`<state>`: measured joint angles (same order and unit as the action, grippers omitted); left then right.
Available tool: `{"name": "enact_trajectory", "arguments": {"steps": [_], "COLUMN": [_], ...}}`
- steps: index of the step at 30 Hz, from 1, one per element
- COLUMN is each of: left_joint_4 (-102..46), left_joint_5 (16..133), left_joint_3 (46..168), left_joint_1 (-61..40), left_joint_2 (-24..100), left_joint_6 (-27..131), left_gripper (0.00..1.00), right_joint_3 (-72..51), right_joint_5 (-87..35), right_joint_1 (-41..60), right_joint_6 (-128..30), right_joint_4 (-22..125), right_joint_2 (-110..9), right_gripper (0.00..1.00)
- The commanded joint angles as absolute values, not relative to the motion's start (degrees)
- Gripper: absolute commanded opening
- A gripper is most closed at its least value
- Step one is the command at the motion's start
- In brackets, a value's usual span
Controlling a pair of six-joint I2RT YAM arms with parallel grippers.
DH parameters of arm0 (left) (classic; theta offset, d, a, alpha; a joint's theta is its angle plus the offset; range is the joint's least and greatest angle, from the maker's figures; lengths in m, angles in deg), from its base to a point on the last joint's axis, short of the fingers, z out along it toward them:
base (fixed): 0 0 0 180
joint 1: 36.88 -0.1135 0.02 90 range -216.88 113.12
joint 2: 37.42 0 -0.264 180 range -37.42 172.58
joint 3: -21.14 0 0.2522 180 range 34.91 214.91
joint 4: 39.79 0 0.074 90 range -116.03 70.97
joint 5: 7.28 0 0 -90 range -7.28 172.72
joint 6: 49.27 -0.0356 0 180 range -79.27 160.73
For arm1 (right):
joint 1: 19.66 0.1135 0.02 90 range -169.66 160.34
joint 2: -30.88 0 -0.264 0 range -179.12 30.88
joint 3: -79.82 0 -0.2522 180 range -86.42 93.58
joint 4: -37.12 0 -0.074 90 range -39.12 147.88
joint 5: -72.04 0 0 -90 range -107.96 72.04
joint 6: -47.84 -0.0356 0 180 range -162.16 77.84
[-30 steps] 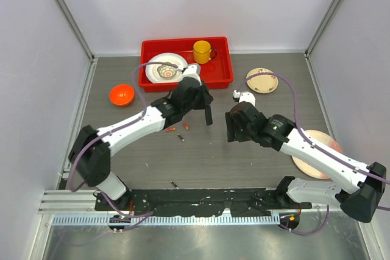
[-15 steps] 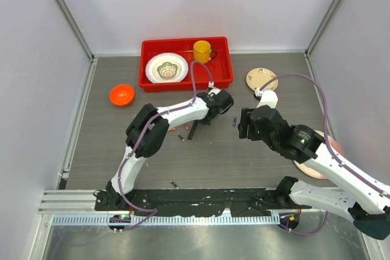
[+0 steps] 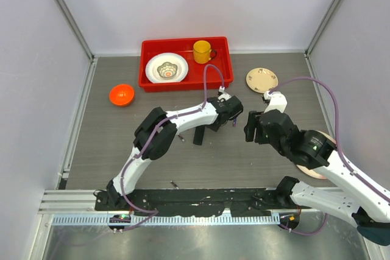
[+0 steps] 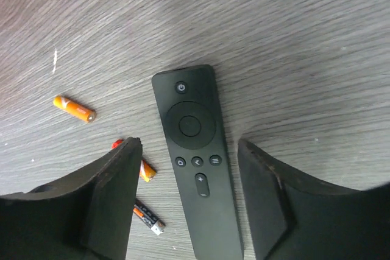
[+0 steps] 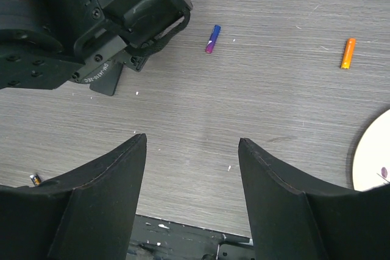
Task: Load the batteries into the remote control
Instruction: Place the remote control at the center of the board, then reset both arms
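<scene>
The black remote control (image 4: 196,168) lies flat on the table, buttons up, between the fingers of my open left gripper (image 4: 189,144), which touch neither side of it. From above, the remote control (image 3: 198,136) sits just below the left gripper (image 3: 213,123). Beside it lie three of the batteries: an orange one (image 4: 74,108), an orange one (image 4: 145,170) half hidden by the left finger, and a black-and-orange one (image 4: 149,218). My right gripper (image 5: 192,139) (image 3: 249,128) hangs open over bare table. A blue battery (image 5: 212,39) and an orange battery (image 5: 348,53) lie beyond it.
A red tray (image 3: 219,77) at the back holds a white plate (image 3: 166,67) and a yellow mug (image 3: 202,51). An orange bowl (image 3: 122,94) sits at the left, a cream patterned plate at the back right. A pale plate (image 5: 375,156) lies under the right arm.
My left gripper has come down and opened, letting go of the remote, which went from upright in the jaws to flat on the table. The right gripper drifted right and back.
</scene>
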<state>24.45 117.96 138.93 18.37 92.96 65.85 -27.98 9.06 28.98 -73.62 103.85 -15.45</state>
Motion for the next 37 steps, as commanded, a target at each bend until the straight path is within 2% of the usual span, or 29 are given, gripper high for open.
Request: {"name": "enact_trajectory", "arguments": {"steps": [1, 3, 6, 8, 13, 17, 23, 31, 36, 37], "left_joint_4": [22.9, 23.4, 24.2, 22.2, 8.3, 2.6, 8.8, -0.6, -0.5, -0.4], "left_joint_5": [115.0, 115.1, 115.2, 114.4, 109.6, 114.0, 118.1, 115.1, 114.0, 114.5], "left_joint_3": [138.0, 138.1, 136.7, 134.5, 118.7, 106.6, 100.5, 93.3, 94.3, 94.4], "left_joint_1": [20.2, 20.8, 21.1, 21.2, 21.0, 20.5, 18.9, 18.2, 18.0, 18.0], "left_joint_2": [90.8, 89.4, 82.7, 73.5, 51.9, 38.6, 34.0, 27.0, 27.0, 26.6], "left_joint_6": [67.4, 67.6, 68.1, 68.4, 69.0, 73.9, 82.2, 80.4, 78.9, 79.0], "left_gripper": [0.84, 0.93, 0.97, 1.0, 1.0, 1.0, 1.0, 1.0, 1.0, 1.0], "right_joint_3": [-26.8, -26.6, -26.6, -26.8, -30.5, -38.2, -39.7, -37.7, -39.6, -40.4], "right_joint_5": [11.7, 11.9, 12.0, 11.9, 10.2, 9.5, 9.4, 6.6, 10.3, 10.9], "right_joint_1": [29.2, 29.1, 29.1, 29.0, 29.1, 29.1, 29.1, 29.2, 29.1, 29.1], "right_joint_6": [-74.3, -74.8, -75.1, -75.3, -73.8, -72.3, -70.3, -69.1, -75.0, -76.3], "right_joint_4": [105.3, 105.5, 105.5, 104.4, 94.4, 84.3, 77.4, 75.9, 72.7, 72.2], "right_joint_2": [-13.9, -13.4, -12.6, -12.5, -9.8, -6.2, -12.3, -20.4, -18.3, -17.9], "right_gripper": [0.68, 0.68, 0.68, 0.68, 0.68, 0.68, 0.68, 0.68, 0.86, 0.86]}}
